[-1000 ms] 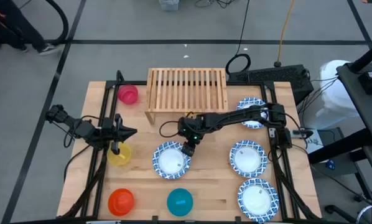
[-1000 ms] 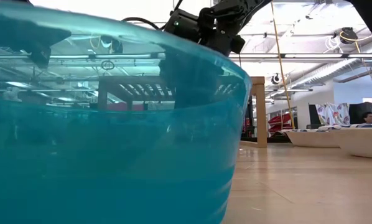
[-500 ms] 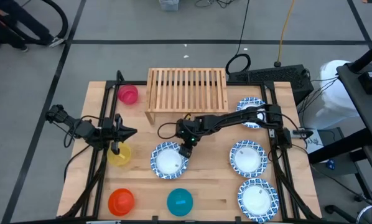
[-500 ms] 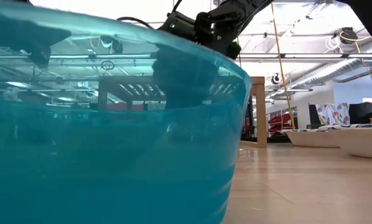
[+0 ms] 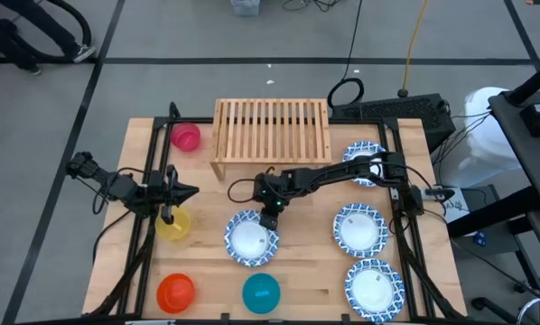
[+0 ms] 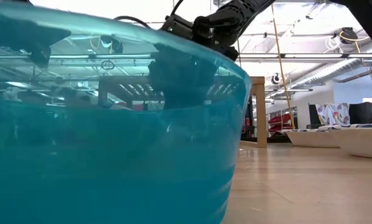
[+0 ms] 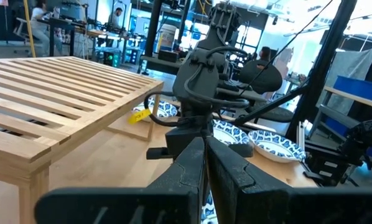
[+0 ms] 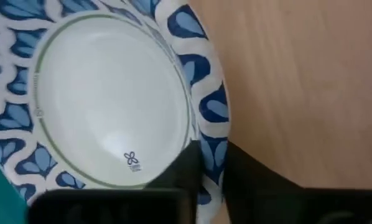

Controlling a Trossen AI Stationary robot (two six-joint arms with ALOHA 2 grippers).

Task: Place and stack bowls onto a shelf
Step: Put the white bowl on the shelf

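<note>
Pinching blue-patterned bowl (image 8: 105,93) rim, right gripper (image 5: 270,213) closed on it; left gripper (image 5: 169,191) closed, holding nothing

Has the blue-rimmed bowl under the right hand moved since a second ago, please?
Yes: the bowl slid slightly away from the shelf, toward the teal bowl.

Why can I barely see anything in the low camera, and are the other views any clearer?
Low view: the teal bowl sits right against the lens, a translucent blur filling most of the frame. High view: evenly lit, the whole table and the shelf are clear. Right wrist view: close and sharp on the blue-patterned bowl, its rim between the right gripper fingers. Left wrist view: bright glare in the room behind.
</note>
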